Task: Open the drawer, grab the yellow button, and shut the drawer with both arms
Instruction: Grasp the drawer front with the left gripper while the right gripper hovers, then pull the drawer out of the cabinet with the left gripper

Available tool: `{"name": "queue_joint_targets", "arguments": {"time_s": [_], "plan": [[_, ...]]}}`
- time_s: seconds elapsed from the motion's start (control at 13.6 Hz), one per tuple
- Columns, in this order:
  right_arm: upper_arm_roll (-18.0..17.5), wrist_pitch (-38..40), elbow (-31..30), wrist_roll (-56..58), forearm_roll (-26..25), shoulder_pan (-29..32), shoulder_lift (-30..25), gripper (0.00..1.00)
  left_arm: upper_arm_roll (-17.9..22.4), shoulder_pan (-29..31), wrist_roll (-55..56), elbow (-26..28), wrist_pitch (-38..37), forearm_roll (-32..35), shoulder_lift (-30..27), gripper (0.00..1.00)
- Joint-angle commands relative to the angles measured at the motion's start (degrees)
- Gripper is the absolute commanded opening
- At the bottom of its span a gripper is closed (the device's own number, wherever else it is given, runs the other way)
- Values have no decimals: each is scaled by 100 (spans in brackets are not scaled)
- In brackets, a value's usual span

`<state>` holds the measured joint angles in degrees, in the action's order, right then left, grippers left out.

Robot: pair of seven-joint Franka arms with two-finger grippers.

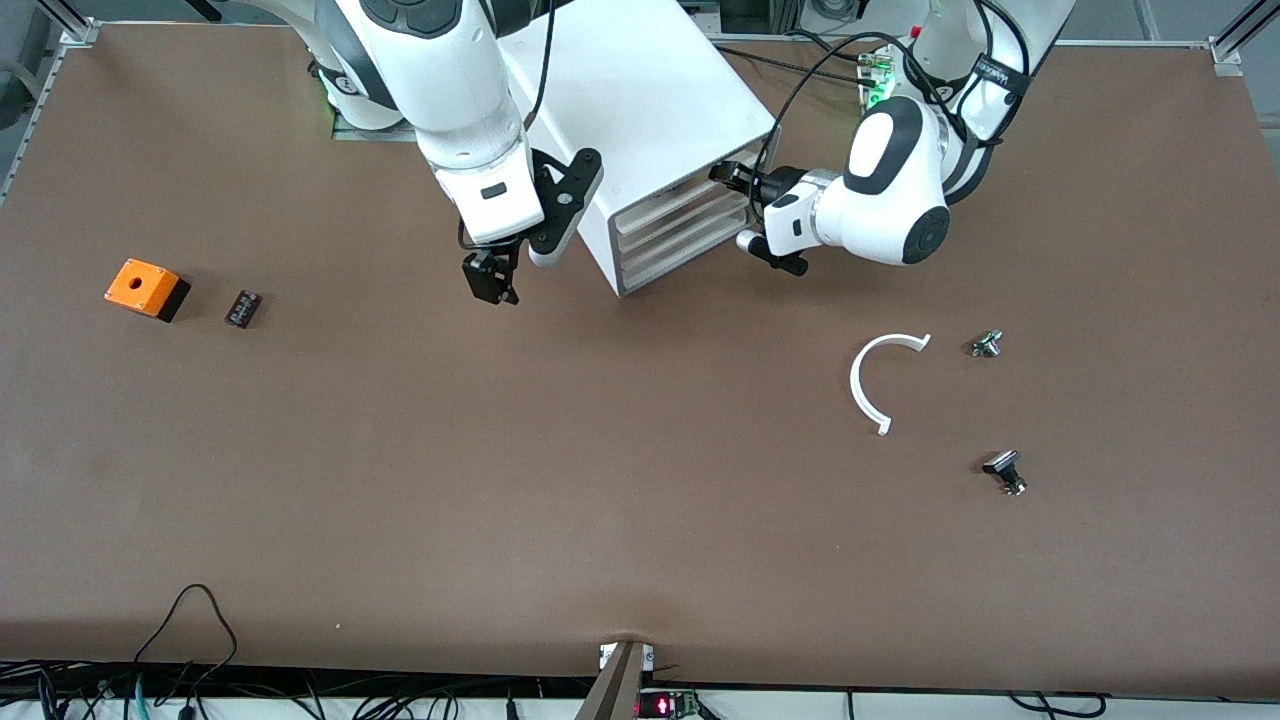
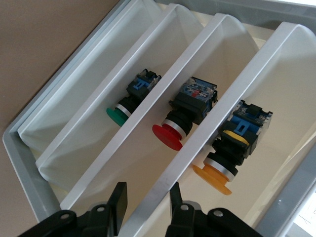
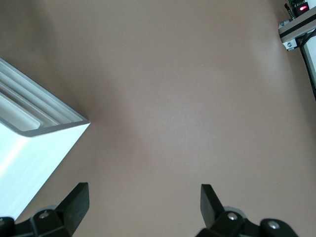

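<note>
Left wrist view: glossy orange mushroom-capped button (image 2: 213,178)

Brown tabletop (image 1: 560,480) fills the view, evenly lit, black cables (image 1: 185,640) trailing along its near edge, metal framing (image 1: 1235,40) at the corners.

Matt brown tabletop (image 1: 500,480), faintly cloth-like. Smooth white plastic-looking cabinet (image 1: 640,100), slight sheen. Glossy orange button (image 2: 212,178) cap, chrome-like collar, black plastic body.

open table (image 1: 560,470) lies clear under right pincer (image 1: 492,282); cabinet (image 1: 650,130) flanks it.
</note>
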<state>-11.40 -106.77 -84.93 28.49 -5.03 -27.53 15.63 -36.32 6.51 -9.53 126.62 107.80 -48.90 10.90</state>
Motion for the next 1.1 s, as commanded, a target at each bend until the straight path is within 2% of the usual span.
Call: {"name": "queue_joint_targets", "arguments": {"time_s": [0.0,0.22,0.37,0.59,1.03], "plan": [[24,34,196,78,-112,-33,124,100,-41,17,-145,232,39,-129,-176,20],[33,34,196,87,-112,-7,133,100,-24,69,-128,223,48,-111,-158,9],[41,34,196,95,-112,2,133,100,98,131,-127,205,74,-59,-149,8],[41,34,196,174,-112,2,133,100,485,148,-128,100,294,-41,-158,8],[41,25,205,254,-103,-15,133,100,705,148,-48,-67,460,-32,-158,8]]}}
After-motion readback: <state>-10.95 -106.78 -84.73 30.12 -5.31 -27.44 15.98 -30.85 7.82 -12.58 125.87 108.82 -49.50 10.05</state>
